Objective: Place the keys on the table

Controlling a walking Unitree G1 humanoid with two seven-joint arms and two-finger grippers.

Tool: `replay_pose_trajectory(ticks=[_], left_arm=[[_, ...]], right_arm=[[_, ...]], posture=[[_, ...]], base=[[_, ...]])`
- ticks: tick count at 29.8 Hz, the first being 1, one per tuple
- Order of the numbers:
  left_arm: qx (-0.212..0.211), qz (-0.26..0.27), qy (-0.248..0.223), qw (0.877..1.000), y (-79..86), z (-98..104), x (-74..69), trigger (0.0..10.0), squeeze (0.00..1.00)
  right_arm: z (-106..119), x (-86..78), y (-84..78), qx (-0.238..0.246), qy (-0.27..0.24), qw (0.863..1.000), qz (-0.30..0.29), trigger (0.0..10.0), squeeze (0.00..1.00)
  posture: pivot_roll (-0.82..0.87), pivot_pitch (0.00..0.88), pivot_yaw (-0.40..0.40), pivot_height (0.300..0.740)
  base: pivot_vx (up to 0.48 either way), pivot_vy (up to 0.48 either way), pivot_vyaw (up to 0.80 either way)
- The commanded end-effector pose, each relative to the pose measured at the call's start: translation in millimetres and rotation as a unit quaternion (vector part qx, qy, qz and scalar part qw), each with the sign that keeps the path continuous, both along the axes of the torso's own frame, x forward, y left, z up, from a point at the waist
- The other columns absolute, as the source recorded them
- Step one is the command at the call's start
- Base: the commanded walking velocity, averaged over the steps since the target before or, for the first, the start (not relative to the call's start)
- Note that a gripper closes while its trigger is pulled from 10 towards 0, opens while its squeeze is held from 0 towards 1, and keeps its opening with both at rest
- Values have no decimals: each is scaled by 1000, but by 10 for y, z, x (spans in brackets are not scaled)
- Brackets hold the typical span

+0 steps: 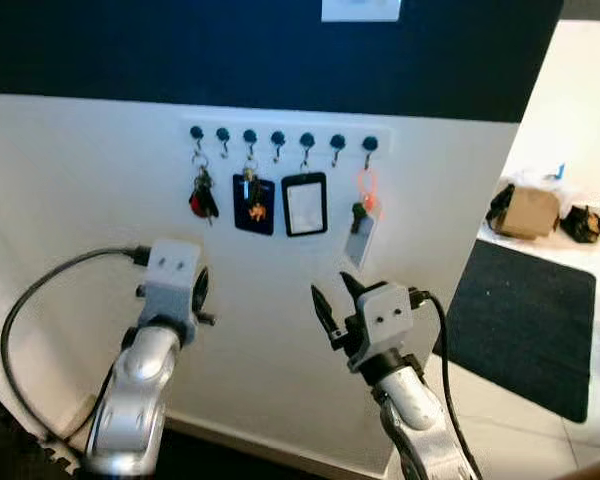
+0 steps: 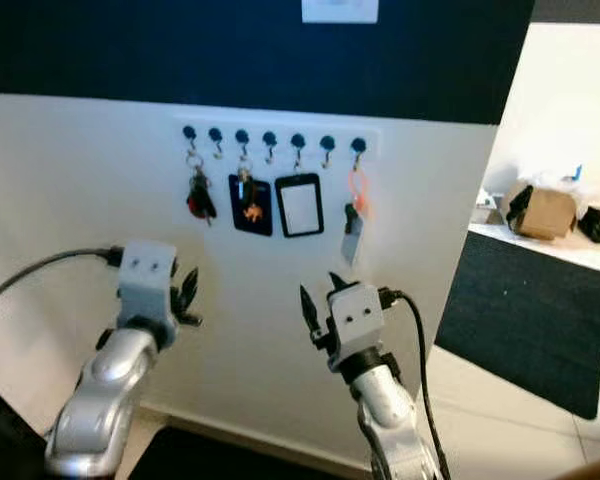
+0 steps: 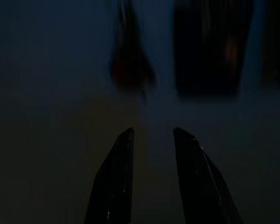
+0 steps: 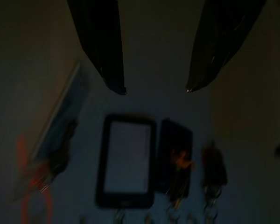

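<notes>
Red-tagged keys (image 1: 202, 197) hanging lengthwise off the leftmost hook, upper left of frame; straight above left gripper (image 1: 201, 290), fingers slightly parted. Right gripper (image 1: 337, 297) spread, farther off.

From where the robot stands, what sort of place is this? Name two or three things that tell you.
Probably a home entryway or hallway: a wall rack of hooks holds keys and card holders, and a dark floor mat lies on pale tiles beside the wall.
</notes>
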State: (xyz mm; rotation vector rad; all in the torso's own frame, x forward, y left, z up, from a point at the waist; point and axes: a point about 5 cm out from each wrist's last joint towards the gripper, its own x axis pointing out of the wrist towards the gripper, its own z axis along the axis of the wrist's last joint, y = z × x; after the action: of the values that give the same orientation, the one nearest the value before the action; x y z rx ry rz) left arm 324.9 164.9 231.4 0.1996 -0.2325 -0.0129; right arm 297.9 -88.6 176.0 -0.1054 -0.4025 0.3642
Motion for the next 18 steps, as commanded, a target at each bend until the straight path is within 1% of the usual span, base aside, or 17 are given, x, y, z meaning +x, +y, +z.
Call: replay_pose_trajectory(ticks=[1,2,3,5,6,7,8,9,10,12,15,18], left_arm=[[13,25,-9,1000,79,70,133,10000,0],[13,25,-9,1000,79,70,133,10000,0],[2,36,-29,999,101,266,304,10000,0],[-4,38,-37,999,112,391,416,10000,0],[4,37,-38,999,112,439,470,10000,0],[4,37,-38,999,112,439,470,10000,0],[10,39,-40,998,122,475,521,10000,0],[10,39,-40,998,122,475,521,10000,0],[1,37,-37,999,159,529,605,10000,0],[-39,13,-30,999,175,561,654,10000,0],[-45,2,-28,999,190,576,702,10000,0],[-46,10,-29,998,247,600,758,10000,0]], right_arm=[[-27,2,9,1,7,1000,-2,10000,0],[-27,2,9,1,7,1000,-2,10000,0],[-1,-3,26,4,4,1000,1,10000,0],[18,-5,39,7,1,1000,2,10000,0],[25,-8,43,8,0,1000,1,10000,0],[25,-8,43,8,0,1000,1,10000,0],[31,-9,48,10,-1,1000,0,10000,0],[31,-9,48,10,-1,1000,0,10000,0],[40,-15,57,13,-3,1000,-3,10000,0],[46,-25,54,15,-4,1000,-5,10000,0],[51,-32,49,17,-5,1000,-7,10000,0],[58,-39,39,17,-6,1000,-9,10000,0]], posture=[[46,71,25,740],[46,71,25,740],[37,72,30,740],[32,75,34,740],[31,75,35,740],[31,75,35,740],[25,76,39,740],[25,76,39,740],[11,80,47,740],[8,82,48,740],[2,85,50,740],[-1,89,47,740]], base=[[0,0,0],[0,0,0],[0,0,0],[0,0,0],[0,0,0],[0,0,0],[0,0,0],[0,0,0],[0,0,0],[0,0,0],[0,0,0],[0,0,0]])
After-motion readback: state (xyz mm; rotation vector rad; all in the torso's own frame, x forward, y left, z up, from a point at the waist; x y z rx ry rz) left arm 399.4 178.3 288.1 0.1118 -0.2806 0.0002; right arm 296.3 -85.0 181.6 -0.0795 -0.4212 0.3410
